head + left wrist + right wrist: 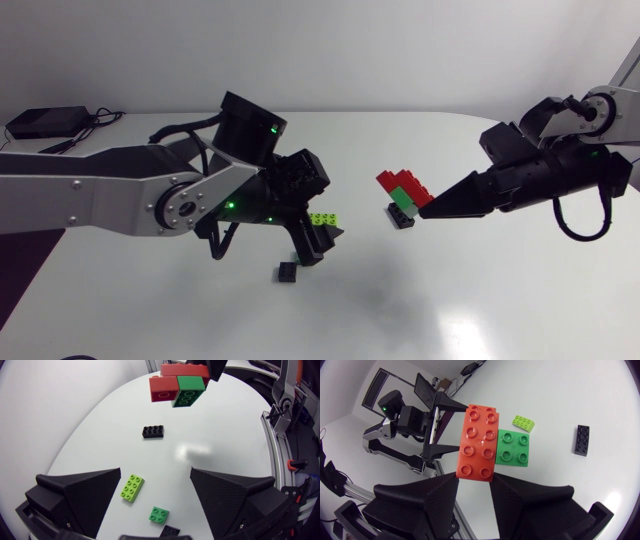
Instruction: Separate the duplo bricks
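Right gripper [428, 205], right of centre, is clamped on the red-green stack [403, 186], which is held high above the table. Left gripper [155, 472], left of centre, gapes wide above a lime brick [323, 218], a green brick [159, 514] and a small black brick [287, 272].
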Controlling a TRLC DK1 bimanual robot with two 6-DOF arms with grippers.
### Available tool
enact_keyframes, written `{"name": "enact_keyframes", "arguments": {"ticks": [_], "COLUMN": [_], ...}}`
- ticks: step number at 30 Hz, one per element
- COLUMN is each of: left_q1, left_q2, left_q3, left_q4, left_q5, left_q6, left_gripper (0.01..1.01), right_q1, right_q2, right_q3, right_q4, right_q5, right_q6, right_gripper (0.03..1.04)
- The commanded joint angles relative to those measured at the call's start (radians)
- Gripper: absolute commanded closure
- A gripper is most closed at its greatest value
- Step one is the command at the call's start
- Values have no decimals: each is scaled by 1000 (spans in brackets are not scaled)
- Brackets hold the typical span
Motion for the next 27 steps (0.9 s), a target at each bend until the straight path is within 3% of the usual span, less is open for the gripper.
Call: {"name": "enact_keyframes", "arguments": {"ticks": [1, 7, 12, 15, 19, 27], "left_q1": [-9, -4, 142, 162, 162, 165], "left_q2": [-17, -19, 32, 41, 44, 102], "left_q3": [-27, -5, 121, 144, 181, 291], "left_q4": [12, -17, -213, -295, -416, -588], "left_q5": [-5, 27, 377, 459, 524, 665], "left_q6": [-16, -52, -80, -20, 78, 175], "left_gripper": [61, 61, 61, 61, 61, 74], "right_q1": [-19, -31, -2, 11, 26, 124], "right_q2": [26, 24, -103, -123, -134, -181], "right_q3": [14, -25, -127, -153, -155, -176], "right_q4": [-42, -50, 87, 101, 2, -1], "right_q5": [-25, -20, 28, 38, 37, 48], "right_q6": [-71, -149, -162, -232, -406, -449], "right_gripper": [641, 641, 639, 639, 639, 639]}}
